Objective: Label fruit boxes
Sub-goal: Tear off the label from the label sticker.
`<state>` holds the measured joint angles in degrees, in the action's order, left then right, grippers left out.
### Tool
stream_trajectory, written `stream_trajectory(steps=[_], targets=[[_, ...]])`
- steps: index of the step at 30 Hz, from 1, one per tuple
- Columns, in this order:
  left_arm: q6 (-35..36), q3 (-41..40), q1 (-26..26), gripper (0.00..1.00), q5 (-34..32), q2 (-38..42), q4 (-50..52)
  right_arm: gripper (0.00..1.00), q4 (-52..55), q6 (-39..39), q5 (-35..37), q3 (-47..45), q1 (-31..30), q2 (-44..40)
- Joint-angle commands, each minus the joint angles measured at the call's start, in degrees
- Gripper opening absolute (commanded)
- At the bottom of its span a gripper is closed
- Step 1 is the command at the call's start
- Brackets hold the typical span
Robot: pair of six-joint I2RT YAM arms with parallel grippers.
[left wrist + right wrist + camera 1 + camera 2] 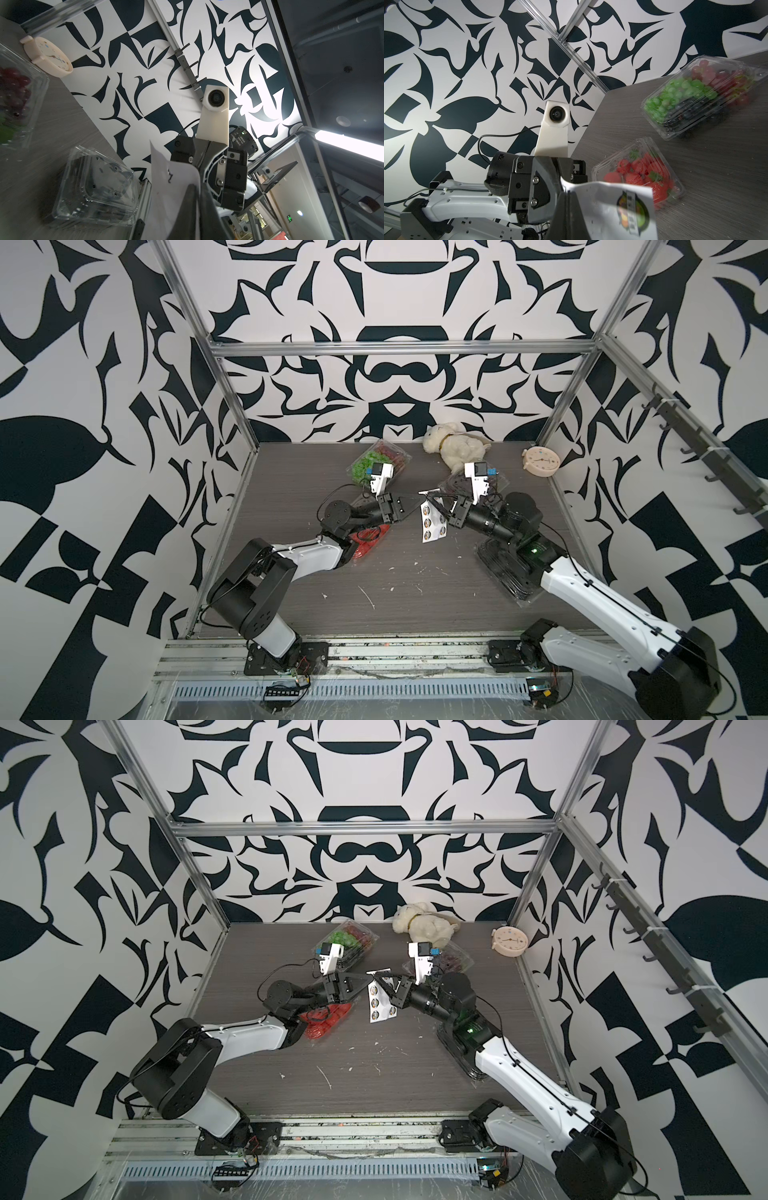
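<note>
Right hand (pixel 435 502) pinches sheet (pixel 430 526); strawberry box (pixel 371 540) angles front-left to back-right.

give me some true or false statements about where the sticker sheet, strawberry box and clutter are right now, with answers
1. The sticker sheet lies flat on the table. False: it hangs in the air, pinched by the right claw.
2. The strawberry box lies partly under the left arm. True.
3. The clock stands by the front rail. False: it sits at the back of the table.
4. A plush toy lies at the back of the table. True.
</note>
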<state>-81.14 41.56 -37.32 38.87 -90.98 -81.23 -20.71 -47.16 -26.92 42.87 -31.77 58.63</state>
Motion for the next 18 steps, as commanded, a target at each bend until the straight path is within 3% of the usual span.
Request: stream_trajectory(steps=[1,4,18], targets=[[1.0,0.3,-0.3,0.31,1.0,0.5,-1.3,0.00,-0.8,1.3,1.7,0.9,-0.5,-1.8],[1.3,-0.5,-0.3,0.35,0.8,0.8,-1.3,0.00,-0.6,1.1,2.5,0.8,-0.4,-2.0],[2.9,-3.9,-0.6,0.35,0.0,1.7,-1.4,0.00,0.3,0.2,4.6,0.5,-0.3,-2.4]])
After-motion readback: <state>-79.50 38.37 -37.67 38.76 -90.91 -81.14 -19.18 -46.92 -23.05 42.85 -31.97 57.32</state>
